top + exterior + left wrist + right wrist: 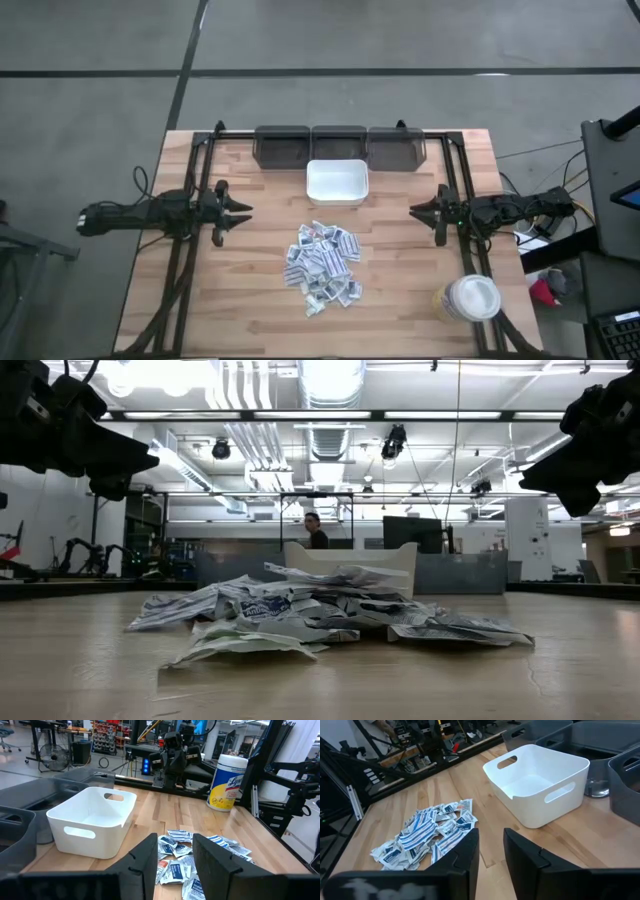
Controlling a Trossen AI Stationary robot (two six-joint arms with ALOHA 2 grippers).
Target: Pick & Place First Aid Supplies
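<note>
White sachets (322,264) lie heaped mid-table, just in front of the empty white bin (337,183) — none picked yet. Left gripper (240,211) and right gripper (415,210) hover on either side of the heap, well apart from it, fingers parted narrowly. Best approach, I judge: single out an edge sachet — not the tangled middle — and pinch it flat.

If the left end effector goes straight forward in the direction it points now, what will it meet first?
Probably nothing soon: the left end effector points across at the right end effector, passing between the white bin and the sachets. Its height is unclear.
</note>
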